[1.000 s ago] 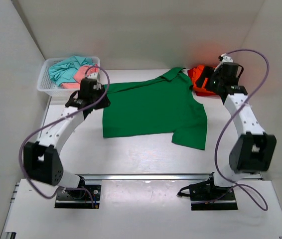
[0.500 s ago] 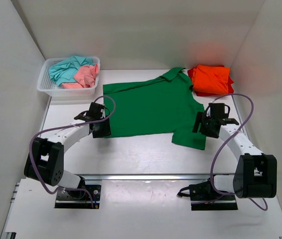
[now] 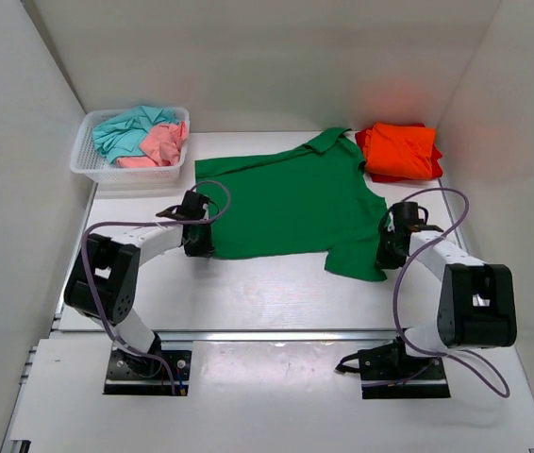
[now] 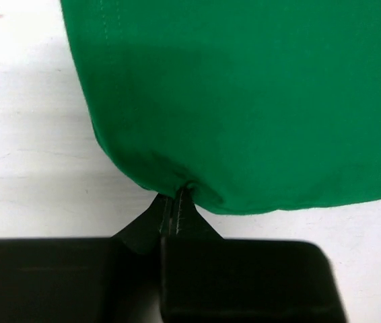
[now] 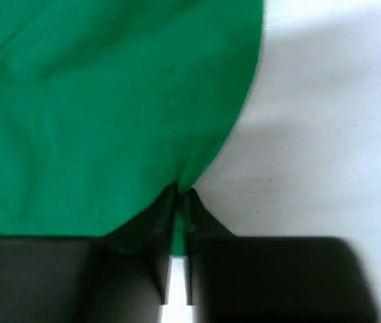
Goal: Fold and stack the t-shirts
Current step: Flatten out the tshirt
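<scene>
A bright green t-shirt [image 3: 291, 203] lies spread flat across the middle of the table. My left gripper [image 3: 198, 247] sits at its near left corner, and in the left wrist view the gripper [image 4: 175, 196] is shut on the green cloth [image 4: 244, 101], pinching its hem. My right gripper [image 3: 386, 257] is at the shirt's near right sleeve; the right wrist view shows that gripper [image 5: 179, 202] shut on green fabric [image 5: 103, 114] caught between the jaws. A folded orange t-shirt [image 3: 401, 151] lies at the back right. Teal [image 3: 127, 128] and pink [image 3: 161, 143] t-shirts fill the basket.
A white mesh basket [image 3: 92, 167] stands at the back left corner. White walls enclose the table on the left, back and right. Bare white tabletop [image 3: 248, 293] runs between the shirt and the arm bases.
Both arms have swung from the far side to the shirt's near corners and lowered. Both grippers closed on the green cloth. The orange shirt is no longer covered by the right arm.
</scene>
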You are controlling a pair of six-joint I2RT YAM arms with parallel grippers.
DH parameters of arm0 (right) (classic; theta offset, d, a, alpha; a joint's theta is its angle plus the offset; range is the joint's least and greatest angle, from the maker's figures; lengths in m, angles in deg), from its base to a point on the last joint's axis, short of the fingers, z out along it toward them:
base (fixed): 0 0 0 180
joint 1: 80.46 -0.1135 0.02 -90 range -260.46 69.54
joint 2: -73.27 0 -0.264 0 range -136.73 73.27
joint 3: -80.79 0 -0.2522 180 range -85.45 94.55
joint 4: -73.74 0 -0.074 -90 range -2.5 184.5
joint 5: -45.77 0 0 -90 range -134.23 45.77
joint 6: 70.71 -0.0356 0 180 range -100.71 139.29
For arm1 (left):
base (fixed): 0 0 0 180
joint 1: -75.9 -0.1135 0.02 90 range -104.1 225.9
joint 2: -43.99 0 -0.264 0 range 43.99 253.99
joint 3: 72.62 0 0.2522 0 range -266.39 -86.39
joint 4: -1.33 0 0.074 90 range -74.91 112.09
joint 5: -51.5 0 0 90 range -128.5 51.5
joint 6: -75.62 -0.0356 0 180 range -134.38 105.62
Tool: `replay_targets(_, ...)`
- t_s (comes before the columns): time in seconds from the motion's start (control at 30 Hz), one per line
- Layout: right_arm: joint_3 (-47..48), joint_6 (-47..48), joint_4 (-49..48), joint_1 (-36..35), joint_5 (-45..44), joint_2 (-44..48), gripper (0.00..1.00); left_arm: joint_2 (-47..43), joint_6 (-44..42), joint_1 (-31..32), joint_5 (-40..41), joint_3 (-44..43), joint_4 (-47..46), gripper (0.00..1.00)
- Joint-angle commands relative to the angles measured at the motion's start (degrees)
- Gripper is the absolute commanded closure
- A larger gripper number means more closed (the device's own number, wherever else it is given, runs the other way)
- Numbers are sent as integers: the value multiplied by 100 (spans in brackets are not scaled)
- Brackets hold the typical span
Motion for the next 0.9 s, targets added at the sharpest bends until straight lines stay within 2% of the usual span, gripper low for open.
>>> replay_targets(0.0, -87, -73, -36, -18, 265, -1, 100, 246, -188, -10, -95, 14, 301, 100)
replay_targets(0.13, 325, -55, 578, -255, -32, 693, 100, -183, -486, -36, 81, -74, 662, 100)
replay_targets(0.3, 1247, -46, 1212, -89, 134, 1923, 100, -1221, -540, -396, 20, -179, 1022, 100)
replay_targets(0.4, 1669, 51, 1729, -106, 212, 2065, 100, -1529, -689, -458, 20, -364, 1364, 100)
replay_targets(0.7, 1995, -169, 2179, -616, 371, 2829, 100, -2152, -900, -494, -42, -328, 1735, 100)
replay_targets(0.77, 2093, -82, 2084, -598, 537, 2804, 100, -2188, -839, -546, -50, -390, 1682, 100)
replay_targets(0.87, 1952, 181, 1330, -458, 809, 2278, 100, -1594, -856, -687, -216, -688, 1427, 100)
